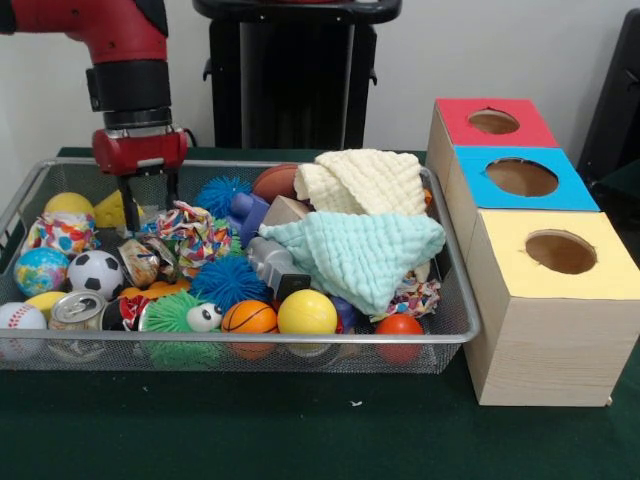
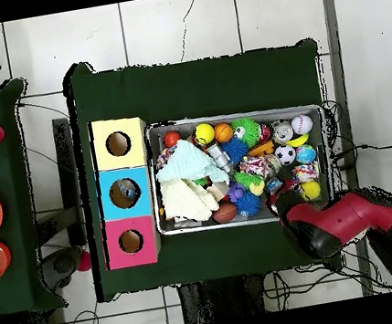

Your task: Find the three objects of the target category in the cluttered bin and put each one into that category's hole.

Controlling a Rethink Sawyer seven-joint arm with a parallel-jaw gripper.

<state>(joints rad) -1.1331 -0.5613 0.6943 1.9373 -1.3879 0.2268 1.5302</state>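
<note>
The wire mesh bin (image 1: 452, 335) is full of toys and cloths; it also shows in the overhead view (image 2: 229, 116). I cannot pick out any see-through plastic bottle in the clutter; they are hidden. The blue-surround hole (image 1: 522, 177) is the middle one on the wooden box right of the bin, and shows in the overhead view (image 2: 124, 192). My gripper (image 1: 149, 205) points down at a slant at the bin's far left corner, fingers open and empty, tips just above a rope toy (image 1: 190, 232). In the overhead view the gripper (image 2: 281, 194) is at the bin's lower right.
A mint cloth (image 1: 360, 252) and a cream cloth (image 1: 365, 180) cover the bin's right half. A silver can (image 1: 77, 310), a soccer ball (image 1: 95, 272), spiky balls and other balls fill the left. Red hole (image 1: 493, 121) and yellow hole (image 1: 560, 251) flank the blue one.
</note>
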